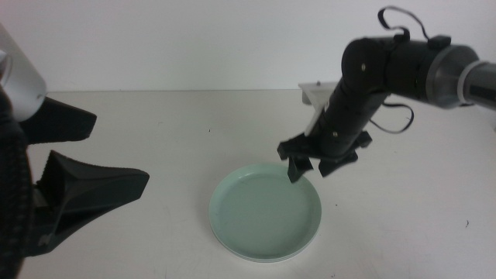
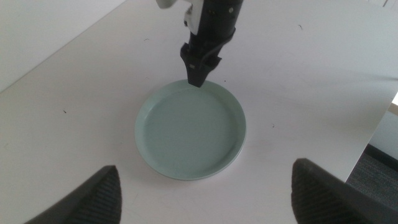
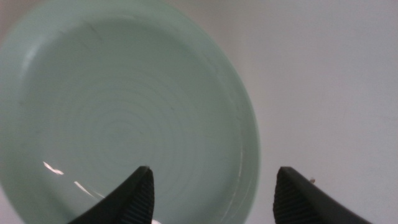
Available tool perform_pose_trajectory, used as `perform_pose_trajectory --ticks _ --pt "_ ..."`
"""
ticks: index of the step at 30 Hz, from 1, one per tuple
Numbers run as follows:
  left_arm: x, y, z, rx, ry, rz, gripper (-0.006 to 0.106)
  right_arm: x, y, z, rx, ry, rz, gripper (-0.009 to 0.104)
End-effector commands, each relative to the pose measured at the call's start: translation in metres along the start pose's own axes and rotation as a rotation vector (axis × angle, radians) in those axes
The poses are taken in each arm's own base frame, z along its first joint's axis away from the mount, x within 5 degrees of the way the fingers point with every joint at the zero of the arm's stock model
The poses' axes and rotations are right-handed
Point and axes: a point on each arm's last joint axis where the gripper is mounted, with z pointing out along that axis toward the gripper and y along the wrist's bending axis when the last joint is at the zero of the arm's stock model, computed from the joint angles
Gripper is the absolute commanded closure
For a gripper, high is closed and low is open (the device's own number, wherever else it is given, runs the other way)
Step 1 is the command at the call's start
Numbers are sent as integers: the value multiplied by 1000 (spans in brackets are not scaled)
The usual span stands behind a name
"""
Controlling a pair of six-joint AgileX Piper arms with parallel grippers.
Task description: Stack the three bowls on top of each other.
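Note:
The pale mint green bowl [image 1: 263, 213] sits in the middle of the white table, and also shows in the left wrist view [image 2: 189, 130] and the right wrist view [image 3: 124, 112]. A thin pale rim [image 1: 232, 249] shows under its near edge. The white and grey-blue bowls are otherwise hidden. My right gripper [image 1: 310, 172] hangs open and empty just above the bowl's far right rim, its jaws apart in its own view [image 3: 213, 180]; it also shows in the left wrist view [image 2: 199, 71]. My left gripper [image 1: 116, 151] waits open at the left [image 2: 204, 177].
A small white plate is fixed on the right arm. The table's edge [image 2: 379, 124] runs along one side in the left wrist view, with dark floor beyond it.

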Motion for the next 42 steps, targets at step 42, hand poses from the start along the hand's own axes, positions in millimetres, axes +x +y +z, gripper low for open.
perform_pose_trajectory --ticks 42 --pt "-30 127 23 -702 -116 -347 -5 69 -72 -274 197 -624 86 45"
